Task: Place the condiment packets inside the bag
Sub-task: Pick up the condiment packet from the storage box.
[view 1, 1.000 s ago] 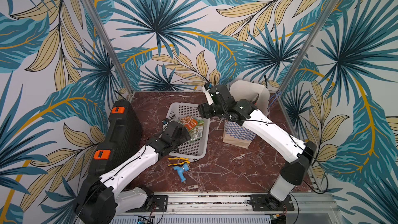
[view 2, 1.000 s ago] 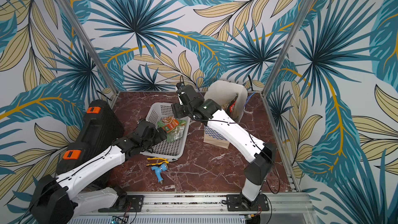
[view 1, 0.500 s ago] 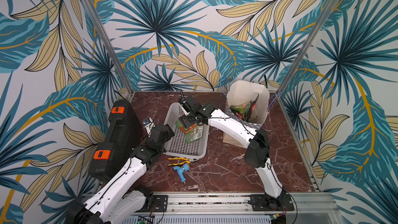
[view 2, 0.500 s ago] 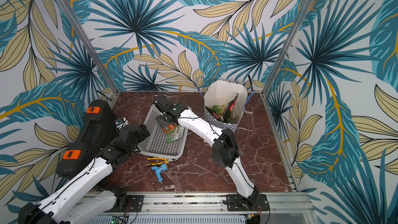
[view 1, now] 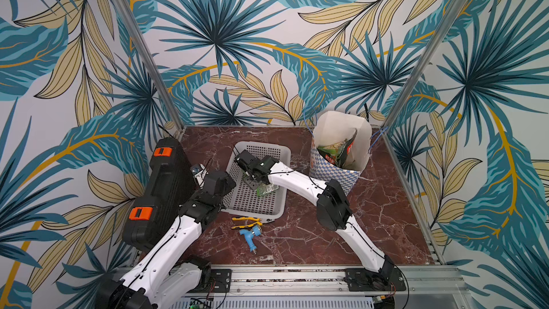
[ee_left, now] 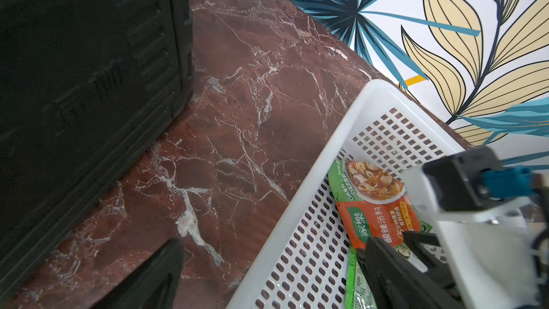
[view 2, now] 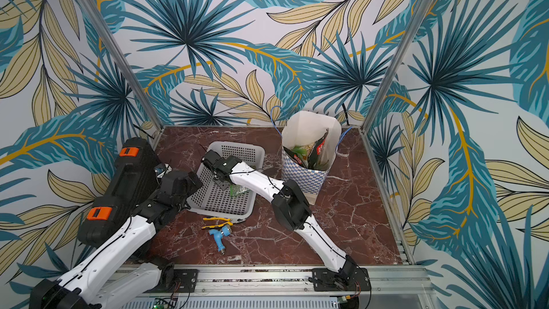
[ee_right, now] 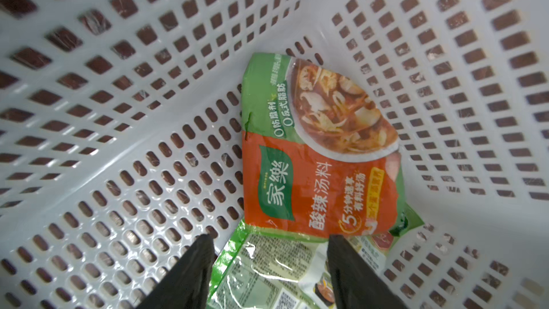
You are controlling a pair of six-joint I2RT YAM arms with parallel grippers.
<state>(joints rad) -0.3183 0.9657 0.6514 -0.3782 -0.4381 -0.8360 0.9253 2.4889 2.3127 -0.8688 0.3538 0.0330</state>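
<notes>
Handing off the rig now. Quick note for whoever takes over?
Left gripper: open, empty, by the edge of the basket.
Right gripper: open, down in the basket, jaws either side of the packets, nothing gripped yet.
Packets: two in the basket, one overlapping the other; several in the bag.
Left to do: grip and bag those two.

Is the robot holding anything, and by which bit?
No. The right gripper stands open over the packets in the basket; the left gripper is open and empty.
</notes>
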